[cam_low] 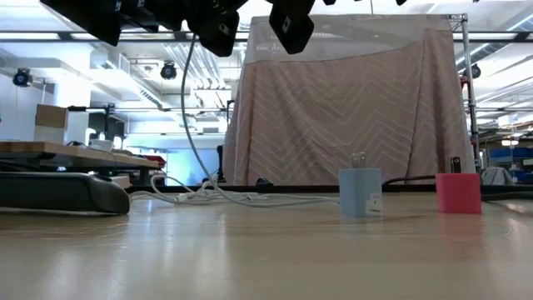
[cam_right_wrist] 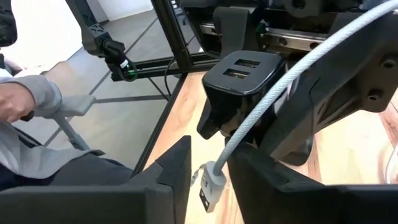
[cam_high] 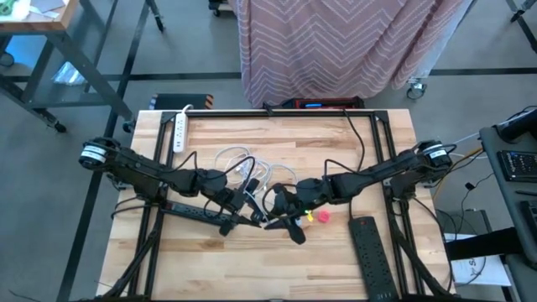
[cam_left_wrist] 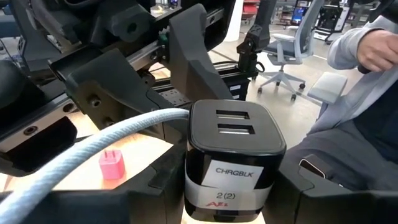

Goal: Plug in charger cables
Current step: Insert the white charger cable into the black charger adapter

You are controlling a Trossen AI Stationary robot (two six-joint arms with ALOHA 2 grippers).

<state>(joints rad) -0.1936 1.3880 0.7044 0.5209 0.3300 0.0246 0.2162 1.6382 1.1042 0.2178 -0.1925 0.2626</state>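
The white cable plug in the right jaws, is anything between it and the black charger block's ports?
Nothing visible. The right gripper holds the cable plug just short of the charger block, held by the left gripper, ports uncovered.

Bench centre congested: left gripper [cam_high: 252, 210] and right gripper [cam_high: 281, 205] nearly touching, no pass between. White cable tangle [cam_high: 247, 168] blocks just behind them. Pink plug block [cam_high: 322, 216] and blue plug block [cam_low: 361, 192] stand just beside right gripper. Black power strip [cam_high: 373, 260] takes front-right corner; white power strip [cam_high: 179, 130] at back-left. Front-left bench [cam_high: 210, 268] is bare wood.
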